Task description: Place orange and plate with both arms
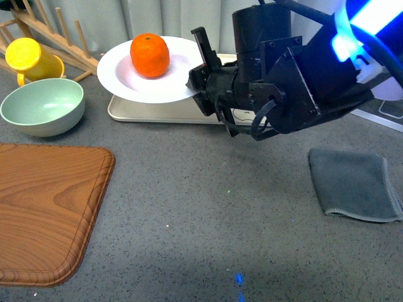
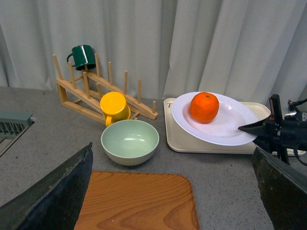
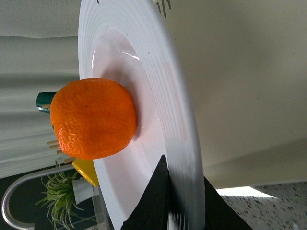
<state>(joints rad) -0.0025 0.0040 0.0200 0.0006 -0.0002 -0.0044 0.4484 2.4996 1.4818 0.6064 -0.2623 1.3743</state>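
Grey speckled counter (image 1: 208, 207): wooden board (image 1: 44, 207) at near-left corner; green bowl (image 1: 43, 106) behind it; dish rack (image 1: 56, 34) at far-left corner; beige tray (image 1: 157, 112) at far edge; grey cloth (image 1: 354, 184) at right edge.

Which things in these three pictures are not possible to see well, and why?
1. Front view: the beige tray is mostly hidden by the plate and the right gripper.
2. Right wrist view: the green cup is partly behind the orange.
3. Front view: the wooden board is cut off by the left edge.

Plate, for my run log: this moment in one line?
right gripper: shut on plate rim | orange: on plate | left gripper: open
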